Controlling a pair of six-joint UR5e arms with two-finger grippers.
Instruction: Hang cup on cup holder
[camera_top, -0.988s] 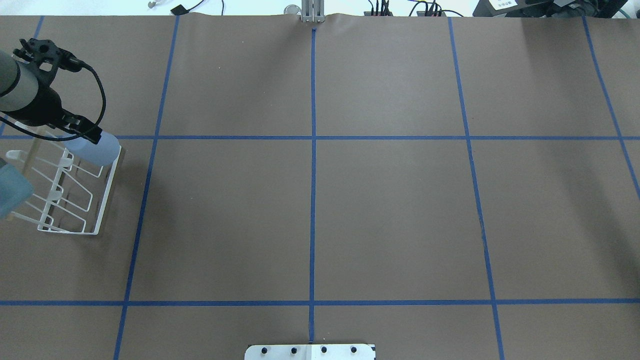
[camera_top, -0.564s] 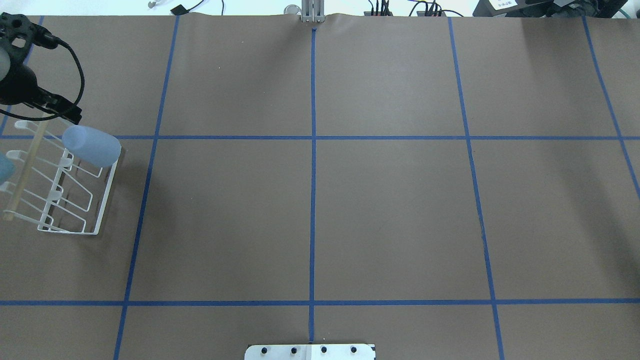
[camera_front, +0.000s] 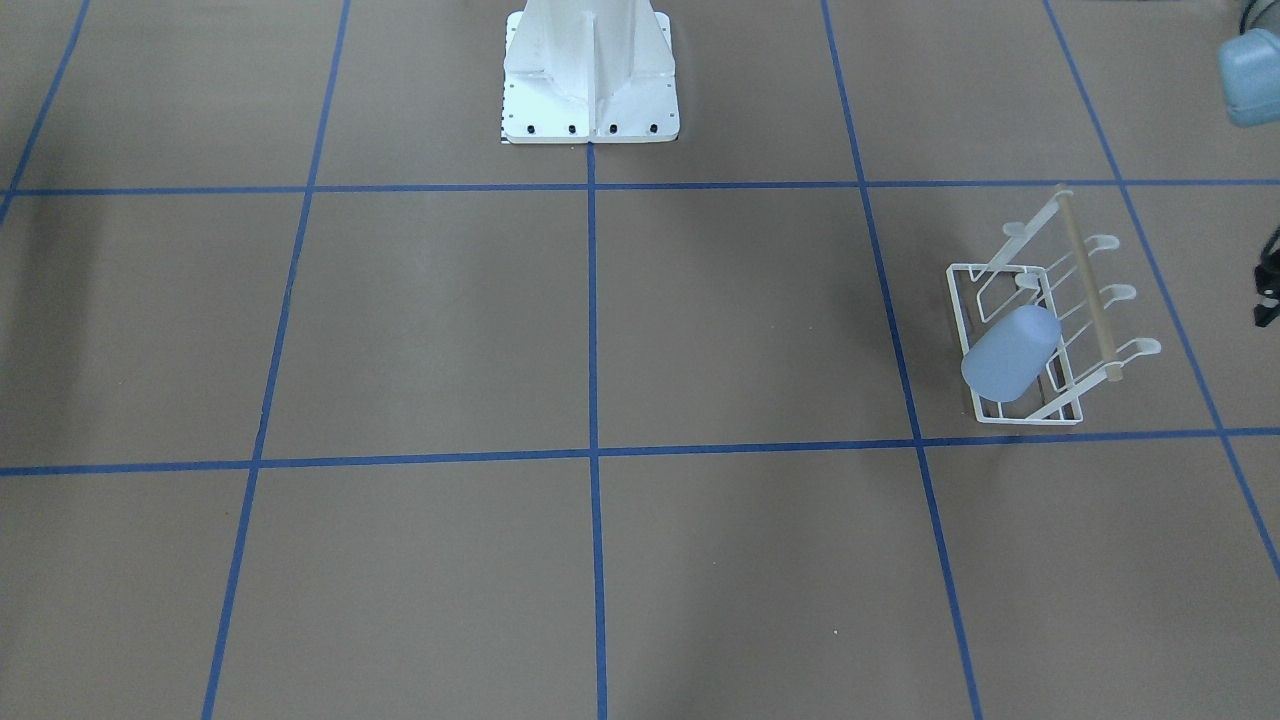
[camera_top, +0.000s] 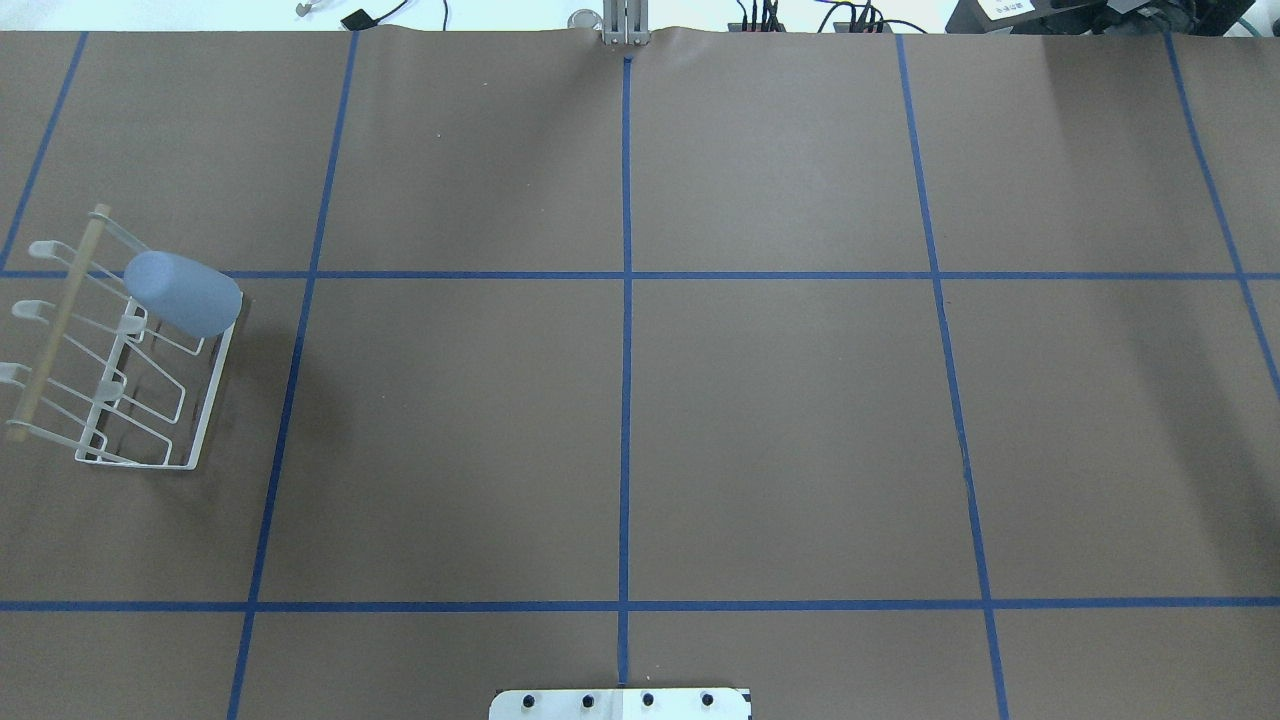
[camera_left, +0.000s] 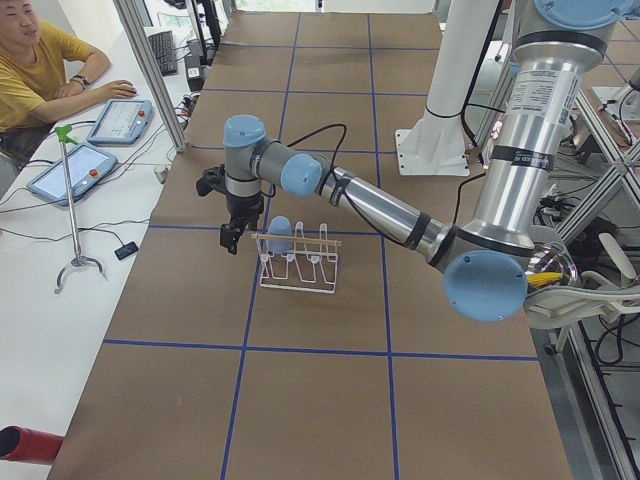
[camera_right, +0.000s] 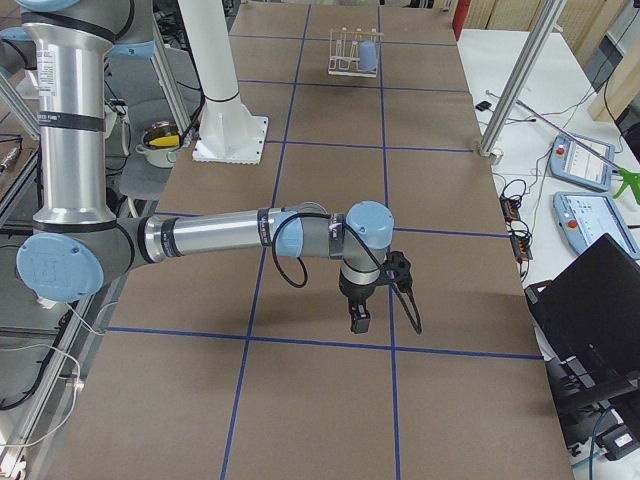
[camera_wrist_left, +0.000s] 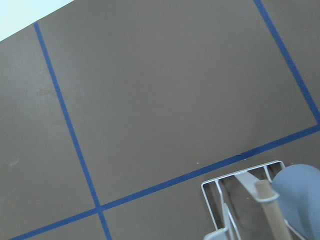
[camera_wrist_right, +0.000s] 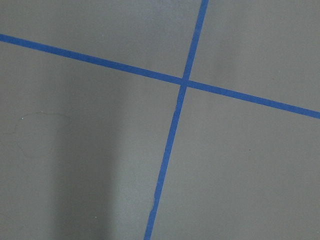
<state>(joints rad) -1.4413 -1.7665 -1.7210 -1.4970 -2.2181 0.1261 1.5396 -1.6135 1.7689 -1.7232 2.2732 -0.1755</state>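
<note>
The light blue cup hangs upside down, tilted, on a far prong of the white wire cup holder at the table's left. Both show in the front view, the cup on the cup holder, and in the left wrist view, the cup and the cup holder. My left gripper hangs just beyond the cup, apart from it; it is open. My right gripper hangs over bare table far from the cup holder; I cannot tell its state.
The white robot pedestal stands at the table's robot side. Blue tape lines cross the brown table. A person sits at a side desk with tablets beyond the table's left end.
My left gripper has let go of the cup and drawn back out of the overhead view. The cup stays on the prong.
</note>
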